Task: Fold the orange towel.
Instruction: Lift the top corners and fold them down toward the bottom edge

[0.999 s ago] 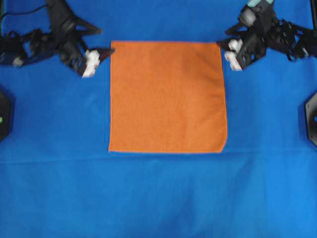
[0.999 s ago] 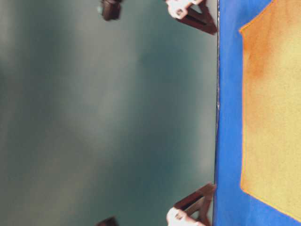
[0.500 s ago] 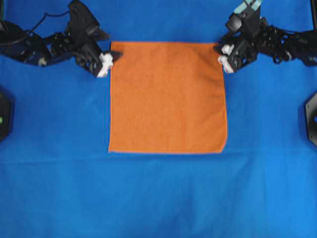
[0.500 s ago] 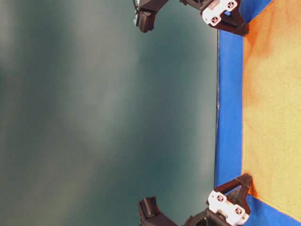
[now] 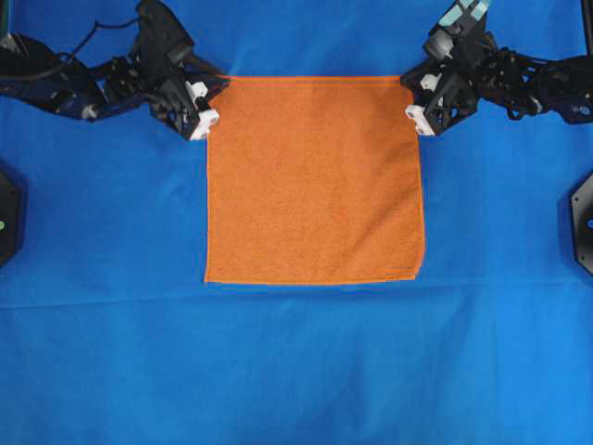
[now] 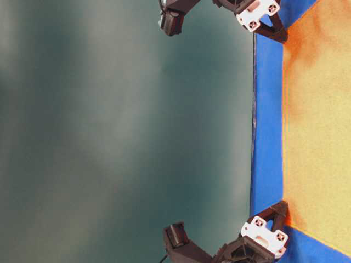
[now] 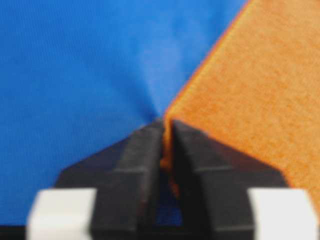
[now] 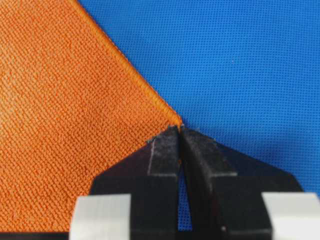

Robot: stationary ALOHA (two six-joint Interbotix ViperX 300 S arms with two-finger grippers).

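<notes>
On the tabletop: a large blue fabric sheet (image 5: 296, 371) covers the whole surface seen from overhead.
Orange towel: the square, bright orange microfibre towel (image 5: 315, 181) lies spread on the blue sheet, a little above the middle of the overhead view, with its thin stitched hem showing along the edges.
Towel shape: its near edge and both side edges lie flat and straight; a faint double line runs along the far edge between the two hands.
Left hand: the left hand (image 5: 206, 104) sits at the far left corner of the towel; in its wrist view (image 7: 166, 131) the two black fingers (image 7: 142, 165) are pressed together with a sliver of orange cloth caught between them, so it is closed on the towel's corner.
Right hand: the right hand (image 5: 414, 97) sits at the far right corner; in its wrist view (image 8: 180, 131) the black fingers (image 8: 165, 155) meet at their tips right at the point of the towel's corner (image 8: 172, 117), closed on it, with a narrow gap lower down where blue shows through.
Table-level view: both hands (image 6: 274, 33) (image 6: 277, 216) are down at the sheet's surface, each at one corner of the towel (image 6: 318, 137).
Side fixtures: a dark object (image 5: 7, 218) stands at the left edge of the overhead view and another (image 5: 582, 222) at the right edge; what they are cannot be told.
</notes>
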